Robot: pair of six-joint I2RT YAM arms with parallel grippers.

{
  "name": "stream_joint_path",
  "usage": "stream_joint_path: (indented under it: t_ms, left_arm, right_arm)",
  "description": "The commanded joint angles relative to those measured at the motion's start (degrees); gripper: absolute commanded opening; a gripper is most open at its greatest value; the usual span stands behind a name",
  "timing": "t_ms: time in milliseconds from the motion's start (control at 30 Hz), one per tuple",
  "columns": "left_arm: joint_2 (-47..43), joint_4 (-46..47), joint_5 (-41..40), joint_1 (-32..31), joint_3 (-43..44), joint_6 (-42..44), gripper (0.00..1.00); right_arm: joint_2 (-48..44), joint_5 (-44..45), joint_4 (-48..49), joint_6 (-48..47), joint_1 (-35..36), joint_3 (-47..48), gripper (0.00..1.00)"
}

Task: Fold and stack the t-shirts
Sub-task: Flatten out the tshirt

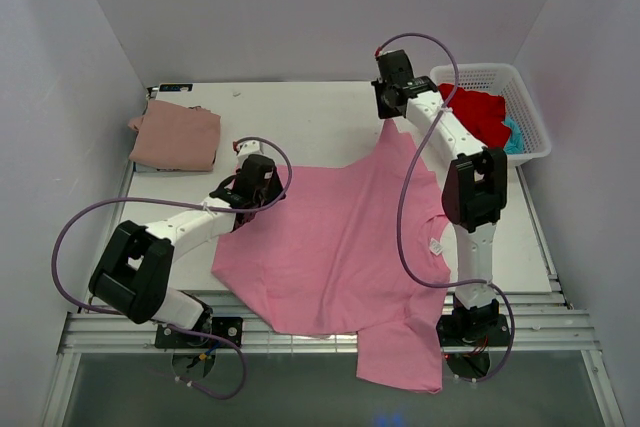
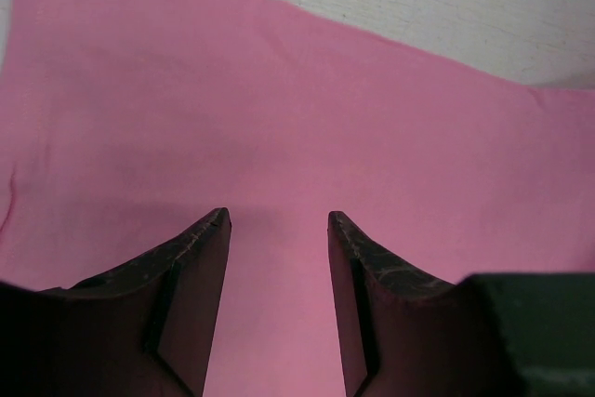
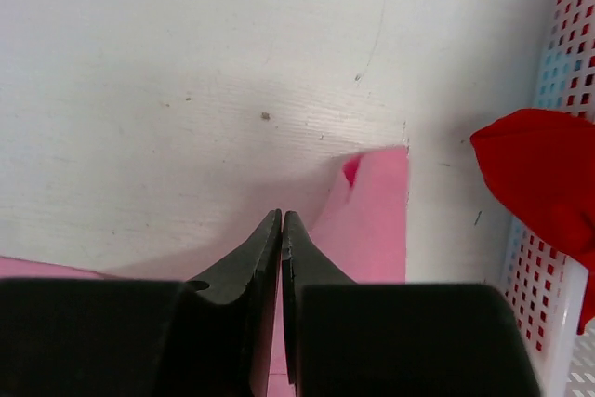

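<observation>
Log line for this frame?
left gripper: open over pink tee | right gripper: shut on pink tee corner | rose tee: folded

Soft matt cloth, white plastic and a pale grained board.

The bright pink t-shirt (image 1: 340, 247) is smooth, matt knit cloth with faint creases and a small white label (image 1: 436, 245). Under it the table (image 1: 300, 112) is whitish and matt, finely grained like painted wood, with specks and thin scratches. Far left of the pink shirt, a dusty rose t-shirt (image 1: 175, 135) looks equally soft and dull. Far right of it, the white basket (image 1: 530, 97) is latticed plastic with a slight sheen, holding a matt red t-shirt (image 1: 478, 112). Over the pink shirt, the left gripper (image 2: 279, 220) has matt black fingers (image 2: 191, 276), scuffed grey at the edges.
</observation>
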Motion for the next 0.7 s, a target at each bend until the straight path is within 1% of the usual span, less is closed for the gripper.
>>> stream_joint_path:
  t_ms: [0,100,133,167,200,233,300,333,400,467,533,567,667]
  left_arm:
    - [-2.1,0.12,-0.55,-0.17,-0.92,-0.81,0.56]
    - [-1.66,0.21,-0.11,-0.17,-0.83,-0.9,0.56]
    - [-1.49,0.21,0.15,-0.17,-0.83,-0.9,0.56]
    - [-1.48,0.29,0.33,-0.17,-0.75,-0.9,0.56]
    - [-1.4,0.29,0.33,-0.17,-0.74,-0.81,0.56]
    - [-1.4,0.29,0.59,-0.17,-0.57,-0.73,0.56]
    - [-1.48,0.21,0.6,-0.17,-0.57,-0.55,0.56]
    - [-1.48,0.03,-0.19,-0.17,-0.57,-0.38,0.56]
    - [-1.84,-0.4,-2.12,-0.17,-0.57,0.07,0.56]
    - [-1.49,-2.07,-6.84,-0.17,0.39,0.76,0.56]
    - [-0.35,-3.13,-10.2,-0.08,1.62,1.91,0.57]
    - [1.66,-3.66,-12.83,0.87,2.41,2.43,0.57]
    - [4.83,-4.02,-12.59,5.62,5.58,3.84,0.54]
  right_arm:
    - [-1.73,3.1,0.23,-0.78,-0.05,1.02,0.08]
    - [-1.21,1.88,1.37,-1.13,-0.05,-1.88,0.09]
    - [-0.86,0.04,1.64,-1.22,-0.05,-3.89,0.14]
    - [0.28,-1.45,1.99,-2.0,-0.05,-4.86,0.21]
    - [0.99,-3.47,2.17,-2.18,-0.05,-5.48,0.31]
    - [1.95,-3.84,2.17,-2.19,-0.05,-6.79,0.34]
    - [1.61,-4.89,4.0,-2.1,-0.05,-8.82,0.37]
    - [0.91,-5.07,5.32,-2.01,-0.05,-12.22,0.38]
    - [-2.25,-4.9,7.52,-2.01,-0.05,-15.06,0.42]
    - [-5.59,-4.37,9.46,-2.27,-0.05,-17.6,0.43]
    - [-8.65,-2.27,10.25,-2.54,-0.14,-18.75,0.46]
    - [-9.37,-1.3,10.43,-2.63,-0.23,-19.63,0.47]
    - [-10.87,1.86,10.08,-2.63,-0.58,-20.25,0.48]
